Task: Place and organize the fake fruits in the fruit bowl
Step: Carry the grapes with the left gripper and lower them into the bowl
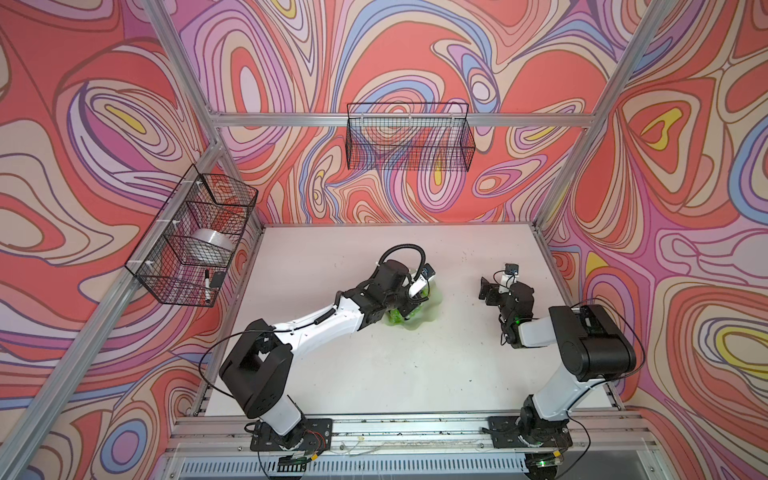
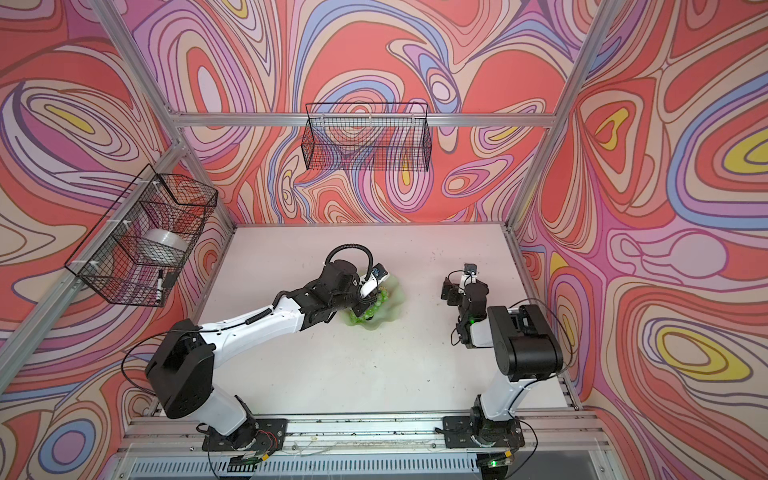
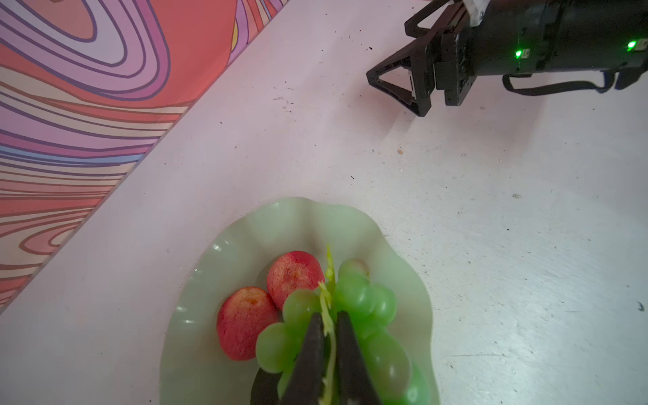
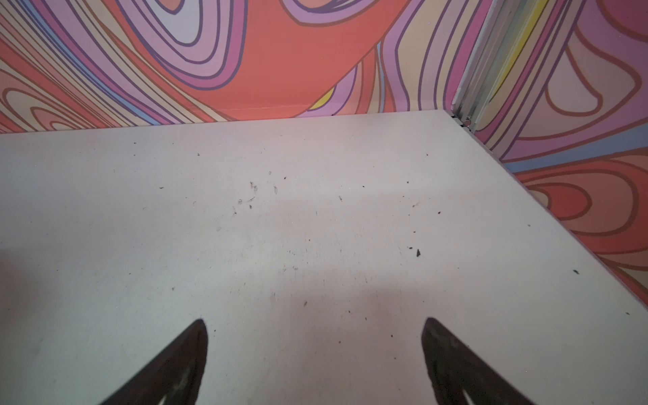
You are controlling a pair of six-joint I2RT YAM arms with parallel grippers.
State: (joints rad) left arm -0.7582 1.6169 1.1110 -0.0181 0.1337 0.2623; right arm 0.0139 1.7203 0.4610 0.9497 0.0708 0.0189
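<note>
The pale green fruit bowl with a wavy rim sits mid-table in both top views. In the left wrist view it holds two red apples, a dark avocado partly hidden under the fingers, and the green grapes. My left gripper is over the bowl, shut on the grapes' thin stem. The grapes lie in the bowl. My right gripper hovers open above bare table to the right of the bowl, holding nothing.
A black wire basket hangs on the back wall. Another wire basket on the left wall holds a tape roll and a marker. Patterned walls and aluminium posts enclose the white table.
</note>
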